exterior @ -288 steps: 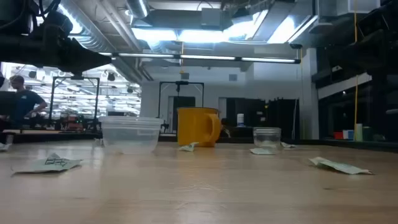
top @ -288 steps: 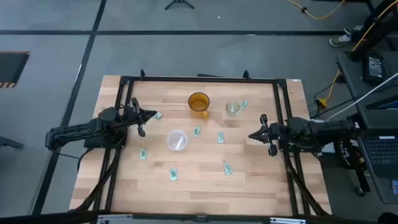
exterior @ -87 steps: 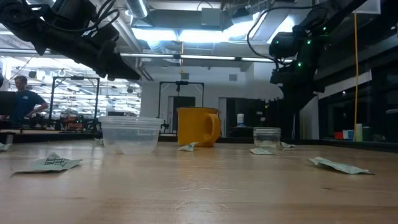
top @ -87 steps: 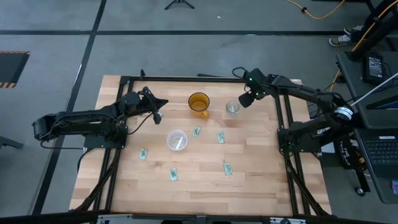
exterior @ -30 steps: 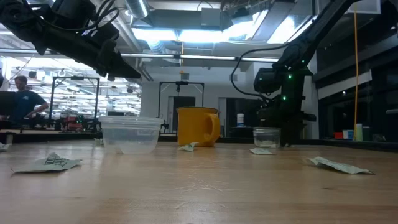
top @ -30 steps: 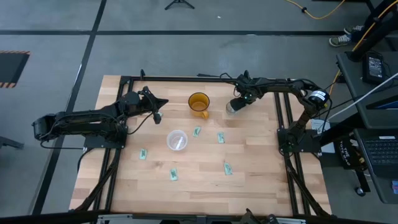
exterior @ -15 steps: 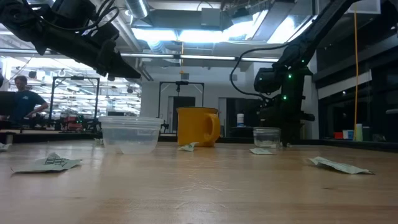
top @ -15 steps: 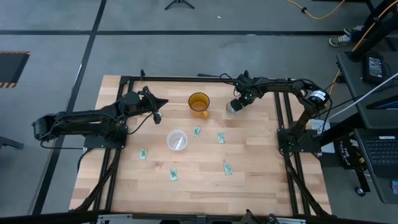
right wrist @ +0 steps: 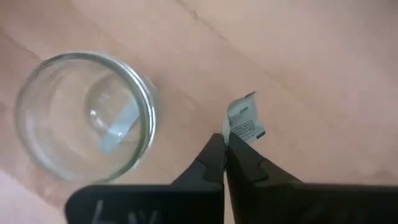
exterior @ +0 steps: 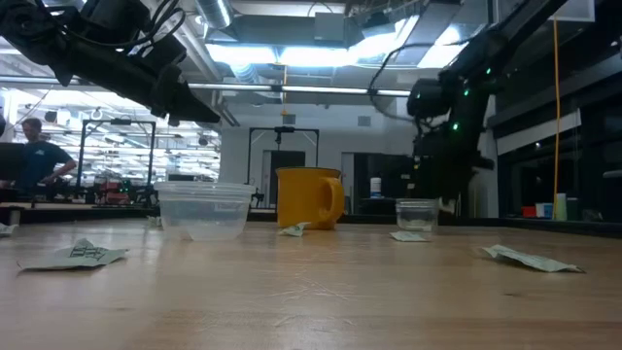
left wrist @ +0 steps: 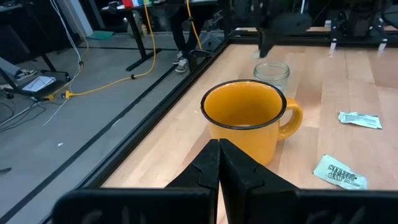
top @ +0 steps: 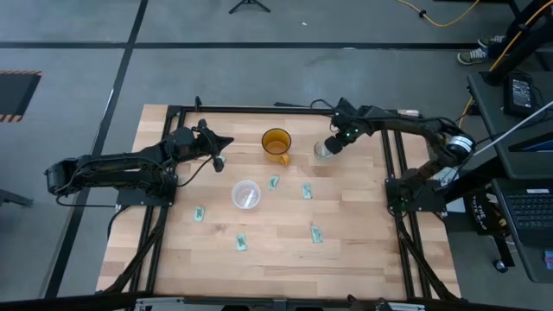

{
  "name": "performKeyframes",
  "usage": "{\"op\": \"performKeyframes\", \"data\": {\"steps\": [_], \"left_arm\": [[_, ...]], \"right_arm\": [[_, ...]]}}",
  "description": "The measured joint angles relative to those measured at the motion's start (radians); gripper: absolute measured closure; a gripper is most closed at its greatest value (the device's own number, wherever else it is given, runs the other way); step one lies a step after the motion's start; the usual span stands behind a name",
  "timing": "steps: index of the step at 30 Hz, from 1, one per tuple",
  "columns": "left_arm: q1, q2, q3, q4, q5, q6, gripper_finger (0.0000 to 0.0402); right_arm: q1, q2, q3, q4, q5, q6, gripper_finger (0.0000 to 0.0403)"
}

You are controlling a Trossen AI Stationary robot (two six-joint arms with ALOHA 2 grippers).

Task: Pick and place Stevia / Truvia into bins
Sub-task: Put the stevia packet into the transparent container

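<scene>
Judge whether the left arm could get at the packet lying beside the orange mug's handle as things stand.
Probably yes. The left gripper hangs shut to the left of the orange mug, and the packet lies in the open beside it. Nothing stands between the gripper and the packet.

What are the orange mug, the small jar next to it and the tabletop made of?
The orange mug looks like glazed ceramic or enamel: opaque, smooth, with a dark rim. The small jar seems to be clear glass: the wood shows through it and its rim glints. The tabletop looks like pale jointed wood planks, matte.
</scene>
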Motion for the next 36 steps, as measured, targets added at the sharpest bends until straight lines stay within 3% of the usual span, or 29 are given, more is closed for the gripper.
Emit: {"op": "performKeyframes", "data": {"steps": [14, 27, 36], "left_arm": [[0.000, 0.000, 0.000, 0.001, 0.000, 0.000, 0.0400], [0.000, 0.000, 0.000, 0.000, 0.015, -0.002, 0.0400], [0.000, 0.000, 0.000, 0.000, 0.018, -0.003, 0.0400]], "right_arm": [[0.112, -0.326, -0.011, 0.023, 0.011, -0.051, 0.0403], [0.312, -0.550, -0.366, 0.522, -0.017, -0.086, 0.0403], [0.388, -0.603, -0.531, 0.821, -0.017, -0.179, 0.0403]]}}
